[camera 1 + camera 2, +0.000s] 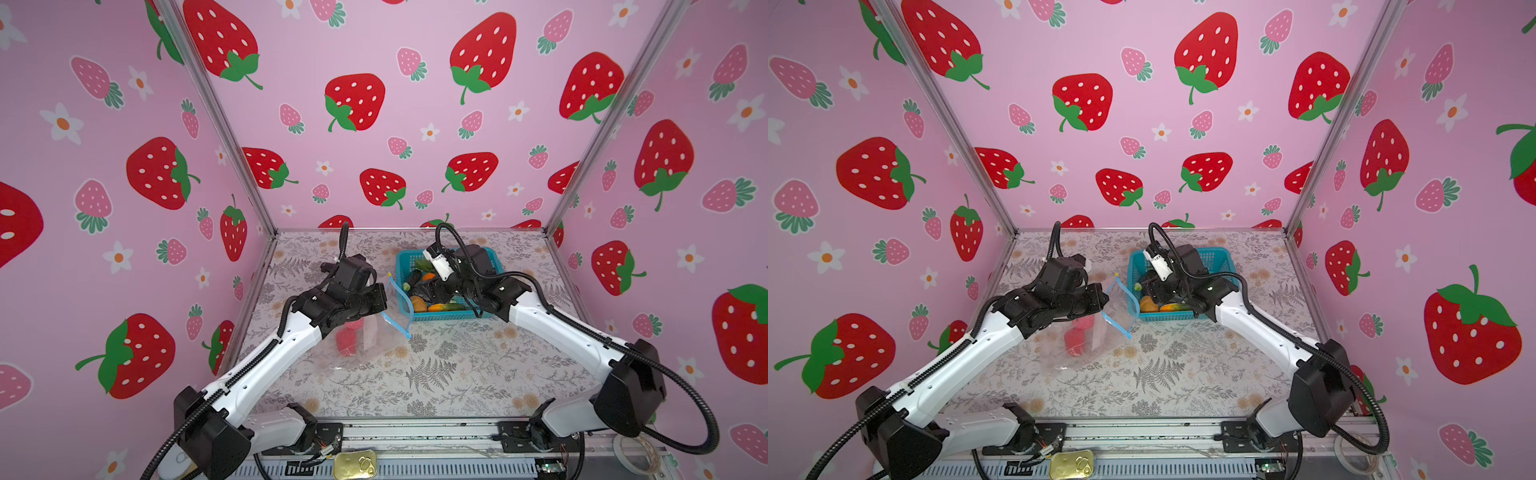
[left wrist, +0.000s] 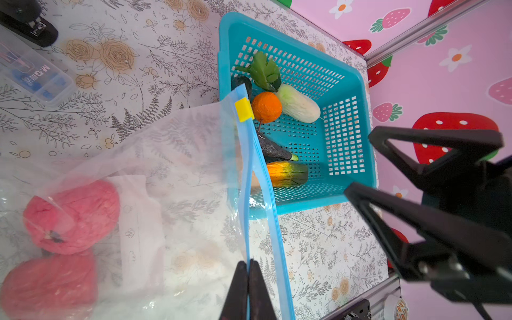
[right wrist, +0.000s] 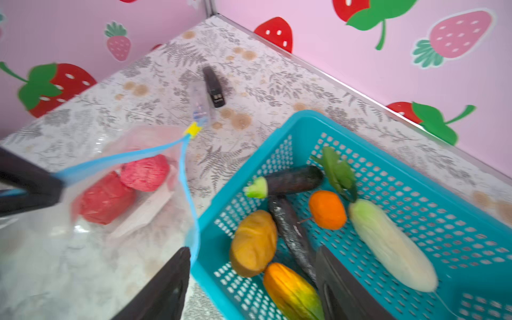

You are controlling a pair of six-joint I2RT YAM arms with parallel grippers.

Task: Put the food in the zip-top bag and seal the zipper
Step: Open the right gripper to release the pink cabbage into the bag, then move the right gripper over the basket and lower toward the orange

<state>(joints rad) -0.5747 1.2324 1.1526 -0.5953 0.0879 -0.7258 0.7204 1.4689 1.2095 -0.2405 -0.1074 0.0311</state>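
Zipper [image 2: 243, 155] material sits clamped between the fingers of the left gripper [image 2: 248, 288], which are pressed together on one of the two light-blue strips. That grip lifts one side of the zip-top bag [image 2: 180, 155] off the table. From the pinch the two strips run away from this claw, spreading apart and then meeting at the yellow slider tab [image 2: 244, 109] at their far end, so the bag's mouth gapes. Two red-pink lumps [image 2: 74, 216] lie inside the bag, to the side of the left claw and lower than it, against a white paper slip.

Across the open mouth from that claw stands the teal basket [image 2: 310, 201]. The right gripper [image 3: 253, 249] hangs over the basket's near edge with its jaws wide apart and nothing between them. One finger is outside the basket wall, just beside the bag's free blue strip; whether it touches I cannot tell. The other finger is over the basket floor, above a dark eggplant [image 3: 291, 230]. Between the fingers lies a yellow-brown piece [image 3: 253, 243], with an orange-green papaya-like fruit [image 3: 291, 291] nearer the claw. Beyond the fingertips are the orange [image 3: 327, 209] and the white radish [image 3: 390, 246].
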